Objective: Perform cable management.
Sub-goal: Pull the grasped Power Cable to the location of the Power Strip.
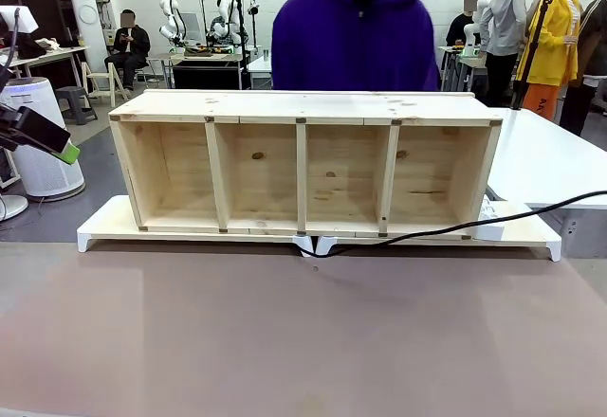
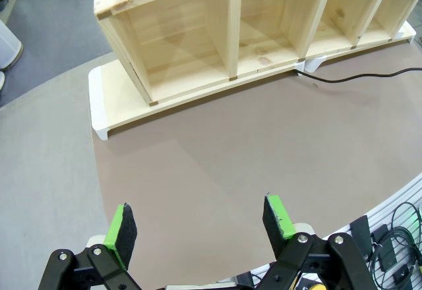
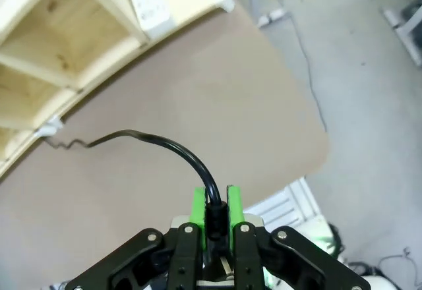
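1. Table (image 1: 285,341): brown top, bare in front. Judged early in the job, w/ nothing tidied yet.
2. Wooden shelf (image 1: 303,104): four open bays facing the robot, all vacant. No cord runs through or behind it as far as can be seen.
3. Person (image 1: 351,38): purple hoodie, stands behind the shelf at the far side. Hands hidden, so their state can't be told.
4. White risers (image 1: 104,223): two low platforms under the shelf, meeting near its middle.
5. Cable (image 1: 427,233): black cord, one end at the gap betw. the risers. It lies on the table along the shelf's front, then lifts off toward the picture's right edge. It's loose and kinked near the riser foot, not coiled or tucked, so routing is prob. all left to do.
6. White box (image 1: 488,223): at the shelf's right end on the riser, prob. a power strip. Can't tell if the cord is plugged in.
7. Right gripper (image 3: 213,198): pads clamped on the cable, which arcs out of the jaws down to the table. Grasp step looks done.
8. Left gripper (image 2: 201,227): jaws spread wide, nothing between, above bare table well apart from the cord.
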Tool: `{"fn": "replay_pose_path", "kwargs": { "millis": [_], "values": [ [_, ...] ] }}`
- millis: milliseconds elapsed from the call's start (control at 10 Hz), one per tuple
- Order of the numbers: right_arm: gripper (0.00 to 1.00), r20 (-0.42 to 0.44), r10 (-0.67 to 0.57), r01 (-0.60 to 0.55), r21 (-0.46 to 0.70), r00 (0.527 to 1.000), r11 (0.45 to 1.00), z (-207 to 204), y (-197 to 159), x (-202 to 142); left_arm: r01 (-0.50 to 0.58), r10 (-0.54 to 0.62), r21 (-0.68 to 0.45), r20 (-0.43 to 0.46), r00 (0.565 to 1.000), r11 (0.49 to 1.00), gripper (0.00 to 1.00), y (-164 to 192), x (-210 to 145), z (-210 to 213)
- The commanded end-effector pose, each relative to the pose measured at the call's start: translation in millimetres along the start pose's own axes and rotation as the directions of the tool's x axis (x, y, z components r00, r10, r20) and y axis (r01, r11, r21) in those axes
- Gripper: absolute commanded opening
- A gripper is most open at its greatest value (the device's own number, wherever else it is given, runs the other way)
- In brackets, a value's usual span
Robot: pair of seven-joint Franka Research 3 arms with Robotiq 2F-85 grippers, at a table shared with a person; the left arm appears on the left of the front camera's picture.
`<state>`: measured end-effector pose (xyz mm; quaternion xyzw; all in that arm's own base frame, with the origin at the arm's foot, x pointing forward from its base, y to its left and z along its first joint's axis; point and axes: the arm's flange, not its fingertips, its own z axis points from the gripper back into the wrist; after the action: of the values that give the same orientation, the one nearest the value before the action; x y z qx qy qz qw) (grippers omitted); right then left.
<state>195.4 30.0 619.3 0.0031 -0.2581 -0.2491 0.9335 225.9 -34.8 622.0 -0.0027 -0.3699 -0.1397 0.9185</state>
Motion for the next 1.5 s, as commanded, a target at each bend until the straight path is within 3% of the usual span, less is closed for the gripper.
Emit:
{"fn": "replay_pose_path", "kwargs": {
  "millis": [0, 300, 400, 900, 1400],
  "values": [
    [0.16, 0.026, 0.032, -0.031, -0.043, 0.999, 0.999, 2, 22, 45, -0.009, 0.009, -0.002, 0.008, 1.0, 1.0, 1.0, 1, 1, 0],
    [0.16, -0.031, 0.051, -0.051, -0.003, 0.998, 0.999, -2, 41, 78, -0.009, 0.009, -0.002, 0.008, 1.0, 1.0, 1.0, 1, 1, 0],
    [0.16, -0.001, 0.04, -0.04, -0.019, 0.999, 0.999, -6, 30, 57, -0.009, 0.009, -0.002, 0.008, 1.0, 1.0, 1.0, 1, 1, 0],
    [0.16, -0.007, 0.04, -0.041, -0.019, 0.999, 0.999, -4, 32, 60, -0.009, 0.009, -0.002, 0.008, 1.0, 1.0, 1.0, 1, 1, 0],
    [0.16, -0.078, 0.208, -0.211, -0.042, 0.975, 0.977, -36, 47, 139, -0.009, 0.009, -0.002, 0.008, 1.0, 1.0, 1.0, 1, 1, 0]
  ]
}}
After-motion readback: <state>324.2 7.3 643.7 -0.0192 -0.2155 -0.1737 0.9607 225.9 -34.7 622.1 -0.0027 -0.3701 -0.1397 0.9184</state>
